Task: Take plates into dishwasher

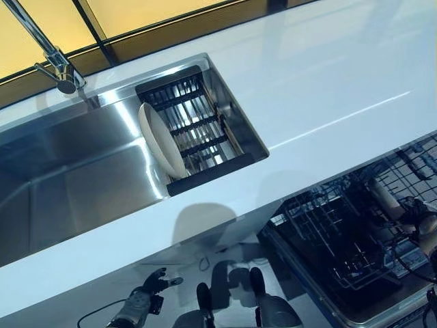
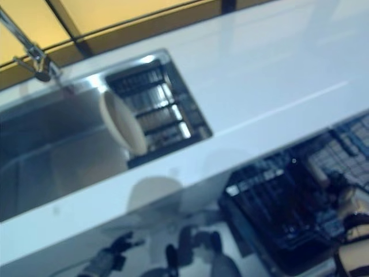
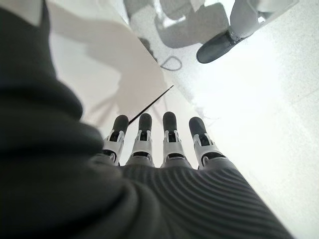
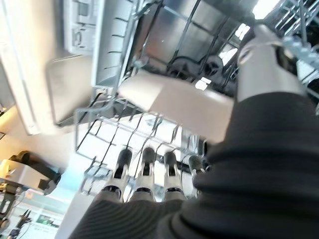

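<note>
One plate (image 4: 174, 102) being released by my right hand (image 4: 249, 104) in dishwasher rack (image 4: 124, 129); left hand (image 3: 164, 144) open, idle. Nxt: draw right hand away from it.

1 cream plate (image 1: 161, 139) stands on edge in the sink (image 1: 68, 164), leaning against the near end of the black drying rack (image 1: 194, 126) set in the sink's right part. Its round face is turned toward the open basin.

1 further cream plate (image 4: 174, 102) is visible in the right wrist view, tilted among the wires of the dishwasher rack (image 1: 341, 239), being released by the right hand (image 4: 149, 174).

The dishwasher rack is dark wire, pulled out below the white counter edge, at the robot's right.
</note>
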`<state>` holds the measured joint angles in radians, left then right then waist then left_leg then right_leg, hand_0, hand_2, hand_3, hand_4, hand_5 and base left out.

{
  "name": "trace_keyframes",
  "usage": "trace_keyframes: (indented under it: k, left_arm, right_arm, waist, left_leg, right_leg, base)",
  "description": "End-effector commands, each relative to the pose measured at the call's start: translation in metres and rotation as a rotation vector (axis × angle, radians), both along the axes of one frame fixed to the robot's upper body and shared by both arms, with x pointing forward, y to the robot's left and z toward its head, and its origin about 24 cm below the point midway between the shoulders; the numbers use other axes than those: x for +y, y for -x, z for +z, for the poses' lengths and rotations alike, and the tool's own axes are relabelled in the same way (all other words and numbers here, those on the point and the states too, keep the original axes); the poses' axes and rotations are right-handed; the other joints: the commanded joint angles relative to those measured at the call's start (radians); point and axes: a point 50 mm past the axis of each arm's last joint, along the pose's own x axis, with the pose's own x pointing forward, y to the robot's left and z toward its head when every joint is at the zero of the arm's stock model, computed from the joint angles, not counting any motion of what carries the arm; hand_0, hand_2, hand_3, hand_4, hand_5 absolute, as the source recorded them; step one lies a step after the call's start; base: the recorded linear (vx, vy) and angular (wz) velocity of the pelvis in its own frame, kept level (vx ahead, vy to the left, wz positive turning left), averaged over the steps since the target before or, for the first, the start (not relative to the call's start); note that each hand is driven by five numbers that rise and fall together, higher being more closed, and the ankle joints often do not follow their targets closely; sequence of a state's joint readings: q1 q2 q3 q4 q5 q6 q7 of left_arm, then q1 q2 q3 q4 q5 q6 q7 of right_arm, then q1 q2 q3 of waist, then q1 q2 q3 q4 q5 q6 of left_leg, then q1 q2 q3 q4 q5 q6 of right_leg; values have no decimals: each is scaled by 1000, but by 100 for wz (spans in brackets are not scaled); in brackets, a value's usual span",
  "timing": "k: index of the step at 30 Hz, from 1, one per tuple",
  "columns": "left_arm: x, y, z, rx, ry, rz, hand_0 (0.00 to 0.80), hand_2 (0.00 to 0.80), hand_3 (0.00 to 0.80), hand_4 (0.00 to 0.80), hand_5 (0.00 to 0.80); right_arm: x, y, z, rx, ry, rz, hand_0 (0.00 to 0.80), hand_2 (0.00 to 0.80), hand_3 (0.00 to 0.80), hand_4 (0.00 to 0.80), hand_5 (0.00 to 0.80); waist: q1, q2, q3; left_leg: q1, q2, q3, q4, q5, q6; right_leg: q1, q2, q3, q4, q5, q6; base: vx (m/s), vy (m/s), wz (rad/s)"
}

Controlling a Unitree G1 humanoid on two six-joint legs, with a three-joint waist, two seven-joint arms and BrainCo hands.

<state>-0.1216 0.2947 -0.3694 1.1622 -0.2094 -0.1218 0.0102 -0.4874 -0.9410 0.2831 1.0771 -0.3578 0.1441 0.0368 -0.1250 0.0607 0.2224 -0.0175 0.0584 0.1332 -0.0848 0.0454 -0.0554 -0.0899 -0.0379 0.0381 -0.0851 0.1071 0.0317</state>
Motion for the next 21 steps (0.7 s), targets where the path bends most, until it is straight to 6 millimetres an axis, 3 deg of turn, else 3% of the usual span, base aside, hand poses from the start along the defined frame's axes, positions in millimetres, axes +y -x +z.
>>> trace_keyframes:
  k: [1,10,17,21]
  left_arm:
    - [15,-3,4,-5,-45,10,0,0,0,0,0]
    - [18,5,0,30,-51,41,0,0,0,0,0]
    - [22,13,-2,50,-64,87,0,0,0,0,0]
    - [27,15,-1,55,-75,109,0,0,0,0,0]
  right_arm:
    - [-3,0,7,-20,12,-19,0,0,0,0,0]
    - [-18,6,39,-134,13,-34,0,0,0,0,0]
    - [-40,19,87,-253,81,-58,0,0,0,0,0]
    - [-45,22,130,-371,127,-37,0,0,0,0,0]
  waist:
    - [-3,-60,-30]
    - [-27,-112,-70]
    - [-43,-156,-107]
    - [-41,-174,-122]
  left_leg:
    - [23,7,-25,-2,-34,4]
    - [52,22,-2,-2,-40,4]
    - [77,39,13,-2,-43,4]
    - [88,43,11,-2,-44,5]
  right_leg:
    - [-33,-63,22,-2,48,84]
    - [-10,-43,53,-2,47,85]
    - [13,-26,69,-2,47,88]
    - [27,-23,68,-2,45,90]
  base:
    - [0,0,0]
    - [34,44,-2]
    - [49,26,-12]
    - [47,1,-3]
